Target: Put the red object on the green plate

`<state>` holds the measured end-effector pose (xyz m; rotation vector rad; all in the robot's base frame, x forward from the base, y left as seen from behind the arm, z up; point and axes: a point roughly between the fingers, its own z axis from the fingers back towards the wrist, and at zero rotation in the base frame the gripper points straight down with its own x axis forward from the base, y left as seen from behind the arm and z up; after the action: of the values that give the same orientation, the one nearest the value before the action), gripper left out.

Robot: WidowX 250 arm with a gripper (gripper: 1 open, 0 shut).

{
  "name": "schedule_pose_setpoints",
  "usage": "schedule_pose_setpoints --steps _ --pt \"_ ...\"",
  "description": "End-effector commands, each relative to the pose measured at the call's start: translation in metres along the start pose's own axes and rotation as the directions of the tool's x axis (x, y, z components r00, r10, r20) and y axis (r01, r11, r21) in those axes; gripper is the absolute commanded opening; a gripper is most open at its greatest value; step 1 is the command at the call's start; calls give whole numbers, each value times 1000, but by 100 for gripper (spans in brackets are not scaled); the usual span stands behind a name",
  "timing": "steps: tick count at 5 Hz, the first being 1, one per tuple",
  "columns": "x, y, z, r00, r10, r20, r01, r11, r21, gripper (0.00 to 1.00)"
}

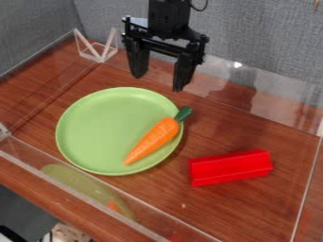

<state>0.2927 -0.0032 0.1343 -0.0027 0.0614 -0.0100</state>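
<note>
The red object (232, 168) is a flat bright red block lying on the wooden table to the right of the green plate (101, 123). An orange carrot (157, 138) with a green top lies on the plate's right side. My gripper (163, 72) hangs above the table behind the plate, pointing down, its two black fingers spread apart with nothing between them. It is well clear of the red block, up and to the left of it in the picture.
Clear acrylic walls (271, 80) ring the table at the back, right and front. A small clear acrylic piece (93, 43) sits at the back left corner. A grey wall runs along the left.
</note>
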Motion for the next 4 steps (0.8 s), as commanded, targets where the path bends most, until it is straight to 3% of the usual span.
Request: schedule_pose_setpoints --steps 1,2,3,4 --pt "-3 -21 -17 974 -227 -8 227 974 4 100" --pt "-11 -52 -25 925 -379 -3 379 925 5 100" --pt "-16 -86 -31 862 -507 20 506 862 21 100" --pt "-12 -111 -44 750 -660 35 659 751 49 100"
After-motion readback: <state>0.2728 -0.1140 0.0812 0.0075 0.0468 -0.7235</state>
